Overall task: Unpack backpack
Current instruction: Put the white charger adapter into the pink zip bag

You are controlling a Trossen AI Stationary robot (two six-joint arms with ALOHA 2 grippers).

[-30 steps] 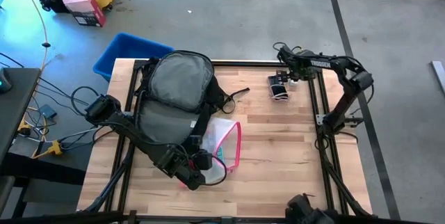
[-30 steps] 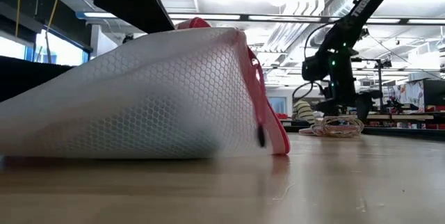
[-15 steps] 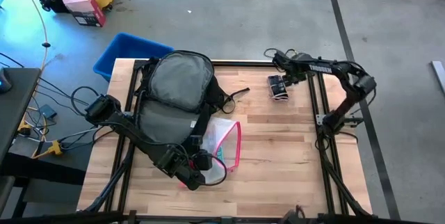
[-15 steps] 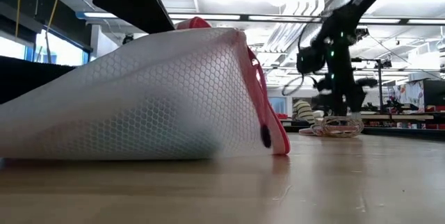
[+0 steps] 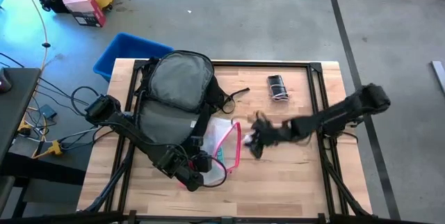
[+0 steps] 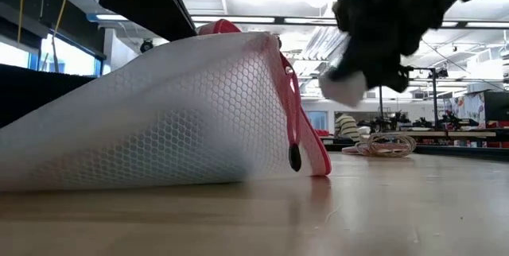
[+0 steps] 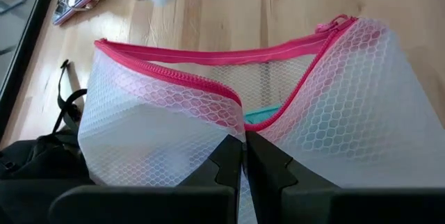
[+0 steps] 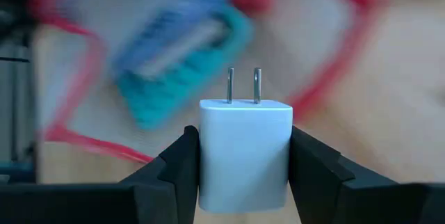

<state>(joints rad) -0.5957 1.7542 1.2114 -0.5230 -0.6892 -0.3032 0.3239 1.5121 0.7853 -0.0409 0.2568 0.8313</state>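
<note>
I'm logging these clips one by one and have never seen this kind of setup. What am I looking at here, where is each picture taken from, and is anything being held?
Two dark robot arms work at a wooden table. One picture looks straight down, one sits at table height, and two come from cameras on the arms' wrists. On the table lie a large black fabric backpack with a grey panel, a clear mesh pouch with pink zip edges and a small bundle of coiled cable. The left pincer is clamped on the pouch's edge. The right pincer holds a white two-pronged plug charger above the table, close beside the pouch.
</note>
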